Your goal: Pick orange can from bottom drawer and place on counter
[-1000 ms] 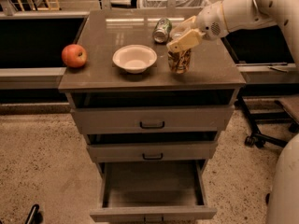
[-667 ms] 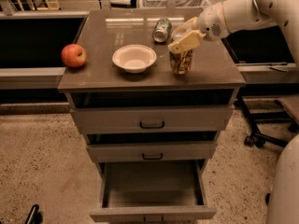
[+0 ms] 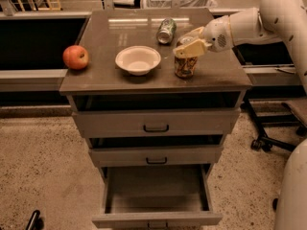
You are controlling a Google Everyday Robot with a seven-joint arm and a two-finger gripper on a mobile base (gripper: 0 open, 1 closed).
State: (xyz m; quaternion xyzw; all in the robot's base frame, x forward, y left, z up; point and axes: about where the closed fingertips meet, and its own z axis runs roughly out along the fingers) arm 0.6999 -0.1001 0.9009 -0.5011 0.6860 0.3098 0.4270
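Note:
The orange can (image 3: 184,67) stands upright on the counter (image 3: 110,78), right of centre near the front edge. My gripper (image 3: 190,43) comes in from the right and sits at the can's top, with its fingers (image 3: 192,48) opening around the upper part of the can and hiding its lid. The bottom drawer (image 3: 156,218) is pulled out, and its tray shows nothing inside.
A white bowl (image 3: 137,59) sits on the counter left of the can. A red apple (image 3: 76,57) is at the left edge. A green-and-white can (image 3: 166,30) lies on its side behind. The two upper drawers (image 3: 156,123) are slightly ajar. An office chair base (image 3: 268,138) stands at the right.

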